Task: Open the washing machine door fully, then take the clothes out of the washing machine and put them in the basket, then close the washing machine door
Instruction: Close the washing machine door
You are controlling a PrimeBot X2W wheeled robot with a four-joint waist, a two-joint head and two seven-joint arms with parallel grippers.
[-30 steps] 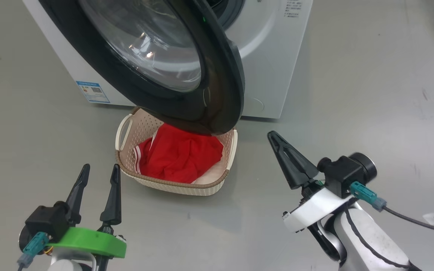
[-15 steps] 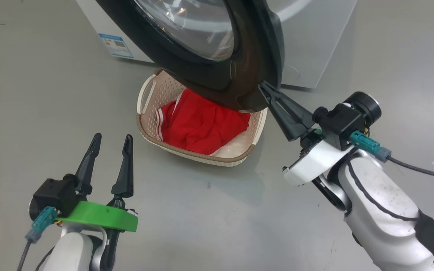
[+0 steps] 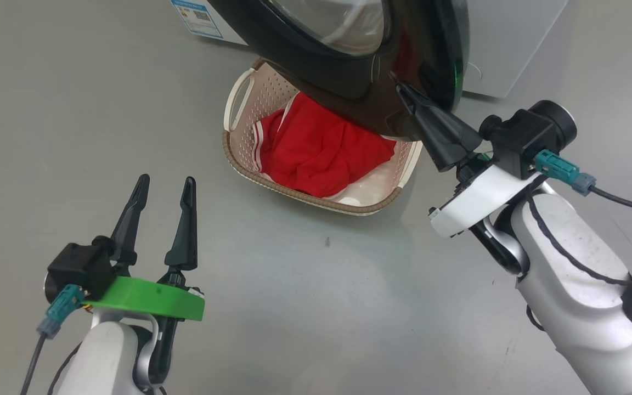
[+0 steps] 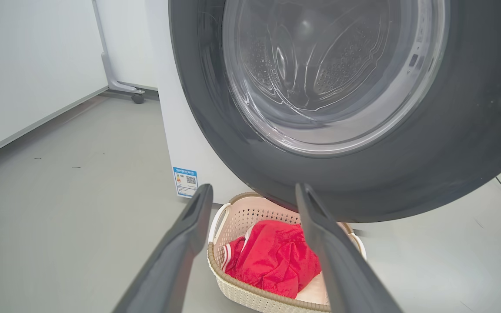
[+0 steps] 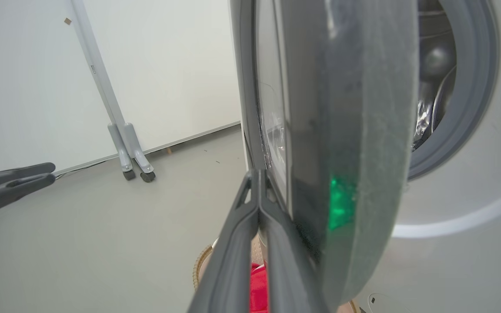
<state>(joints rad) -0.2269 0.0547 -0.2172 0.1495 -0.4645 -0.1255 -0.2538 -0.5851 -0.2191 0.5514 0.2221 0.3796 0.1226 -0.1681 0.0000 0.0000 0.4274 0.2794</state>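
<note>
**Closing stage, door half swung.**

- The washing machine [image 3: 513, 44] stands at the top of the head view. In the right wrist view its drum mouth is open and lies to the right of the door's edge.
- The door [image 3: 316, 71] stands out from the machine front, roughly square to it. Its edge is upright in the right wrist view, and its lower rim hangs over the basket.
- The basket [image 3: 264, 101] sits on the floor just in front of the machine and partly under the door.
- The clothes [image 3: 321, 153] lie inside it, so unloading looks complete and closing the door appears to be what remains.
- Your right gripper [image 3: 401, 88] has its fingers pressed together and holds nothing. Its tip appears to touch the door's outer face near the free edge, on the side away from the drum.
- Your left gripper [image 3: 165, 180] has its fingers apart and empty. It is low and well apart from the door.

The right arm is the nearer one. The drum mouth lies beyond the door from its tip, so you would likely push across toward the machine, clear of the basket.
</note>
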